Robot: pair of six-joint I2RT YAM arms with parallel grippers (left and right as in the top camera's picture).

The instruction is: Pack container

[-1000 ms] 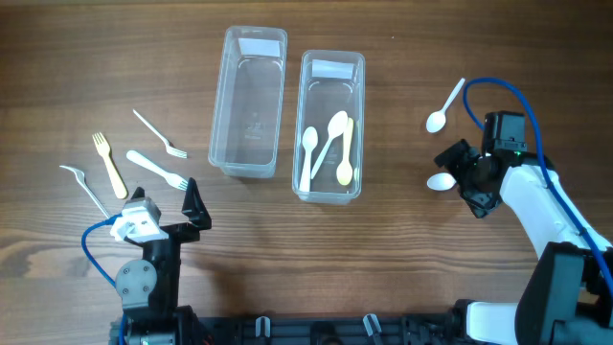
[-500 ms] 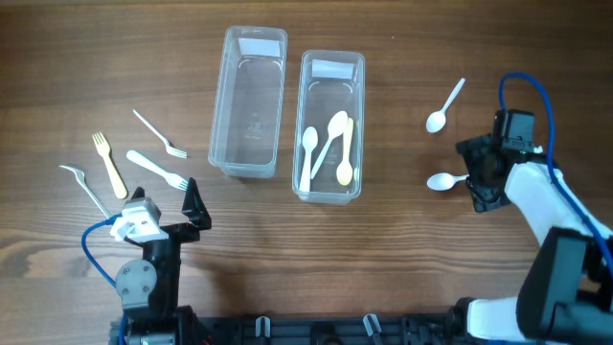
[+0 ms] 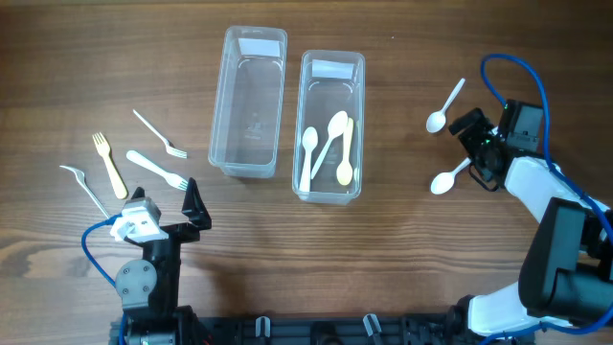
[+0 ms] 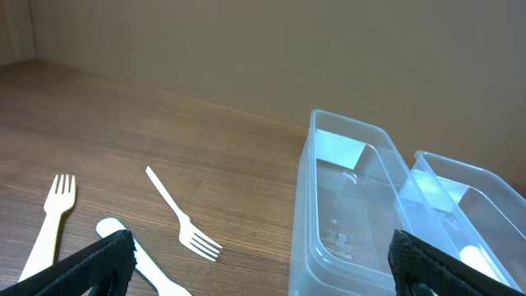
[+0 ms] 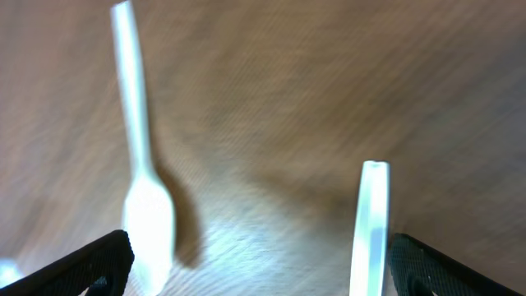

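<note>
- Two spoons lie loose on the table (image 3: 402, 259) to the right of the spoon container (image 3: 362, 105). The upper spoon (image 3: 439, 120) is level with the container's middle, and the lower spoon (image 3: 442, 182) is level with its near end.
- One second ago the right gripper (image 3: 475, 149) sat over the lower spoon. It has since drawn off to the side and swung back, and it now hangs between the two spoons, well apart from the container.
- That spoon was never lifted — it was only turned. Its bowl is almost where it was, but its handle now slants up toward the gripper instead of lying nearly level.
- The right wrist view is smeared with motion. It shows the fingers (image 5: 82, 263) spread to the bottom corners with nothing clasped between them. One whole spoon and one bare handle lie on the wood ahead, and I cannot tell which is which.
- So the pickup seems to have slipped. The container holds the same three spoons (image 3: 330, 144) as a second ago, and both outside spoons are still to be packed. My guess is that the arm is lining up again on one of the handles.
- Nothing has moved left of the spoon container. The empty container (image 3: 249, 105) stands just beside it, and the four forks (image 3: 158, 171) lie farther out.
- The left gripper (image 4: 263, 271) waits nearer the robot, fingers wide and holding nothing — the fork side of the job has not begun.
</note>
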